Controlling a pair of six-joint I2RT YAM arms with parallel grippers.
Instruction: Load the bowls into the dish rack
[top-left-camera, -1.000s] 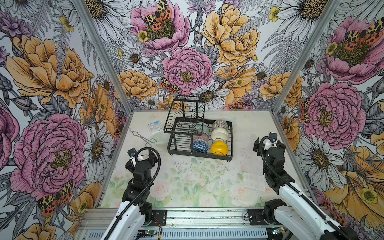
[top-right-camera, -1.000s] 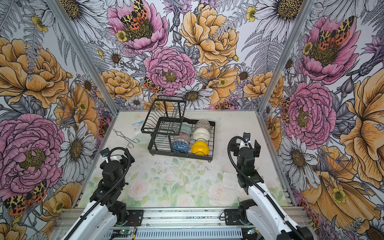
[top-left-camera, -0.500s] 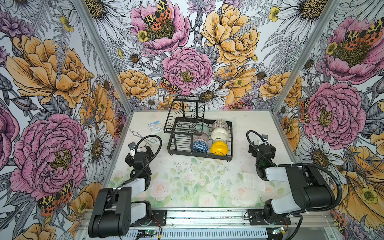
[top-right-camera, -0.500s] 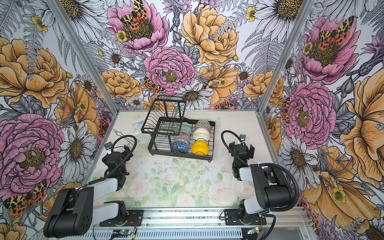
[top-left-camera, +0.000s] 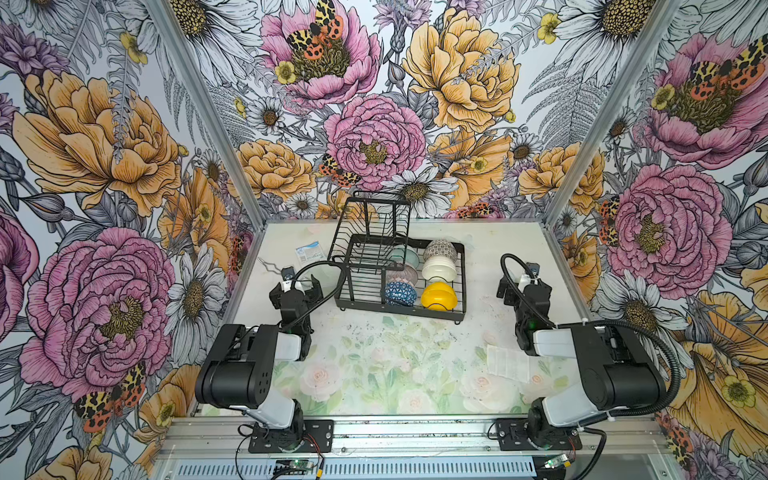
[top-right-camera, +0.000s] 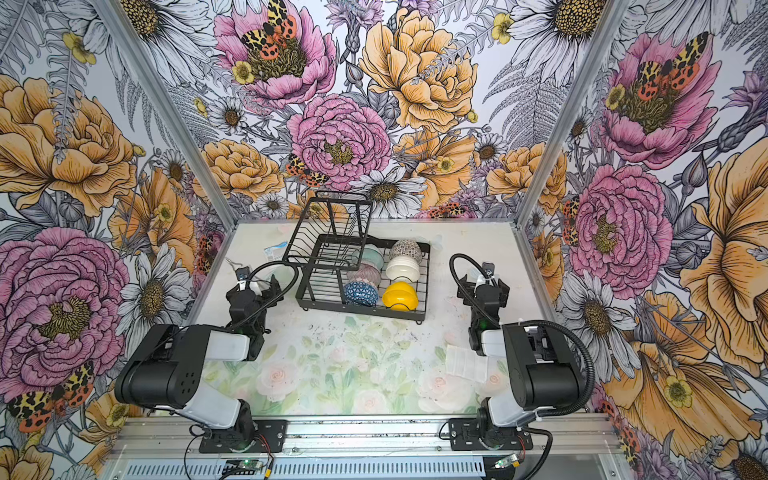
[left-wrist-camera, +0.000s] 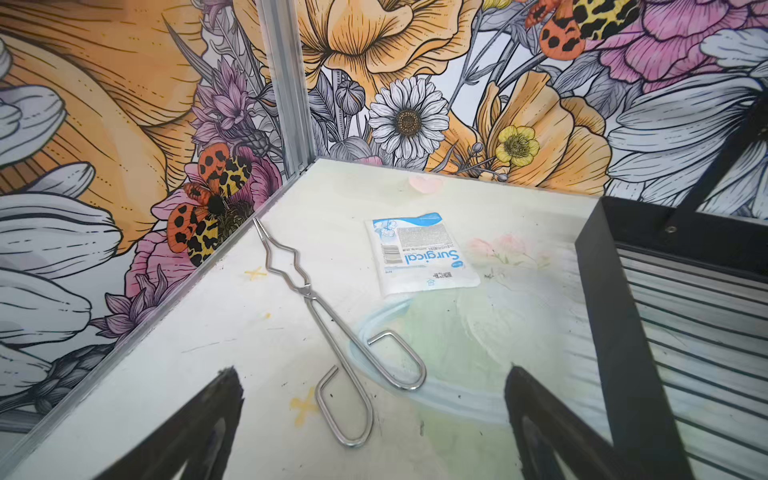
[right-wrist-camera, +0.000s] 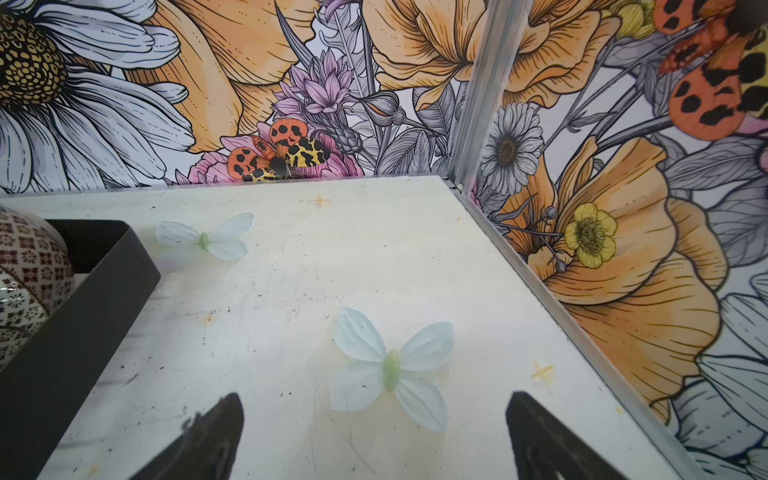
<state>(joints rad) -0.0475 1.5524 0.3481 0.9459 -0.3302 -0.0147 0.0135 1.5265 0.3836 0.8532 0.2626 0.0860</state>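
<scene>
1. Left gripper (left-wrist-camera: 374, 374) is gaping wide and empty, with steel tongs (left-wrist-camera: 307, 291) lying just ahead of its fingers.
2. Right gripper (right-wrist-camera: 374, 399) is spreading equally wide over a paper butterfly (right-wrist-camera: 390, 370); its wrist view is catching one patterned bowl (right-wrist-camera: 29, 266).
3. Both top views are showing six bowls (top-left-camera: 438, 268) sitting in the dish rack (top-left-camera: 462, 282), beyond and between both finger pairs.
4. Flowered walls (top-left-camera: 374, 137) are enclosing the pale table (top-left-camera: 395, 365).
</scene>
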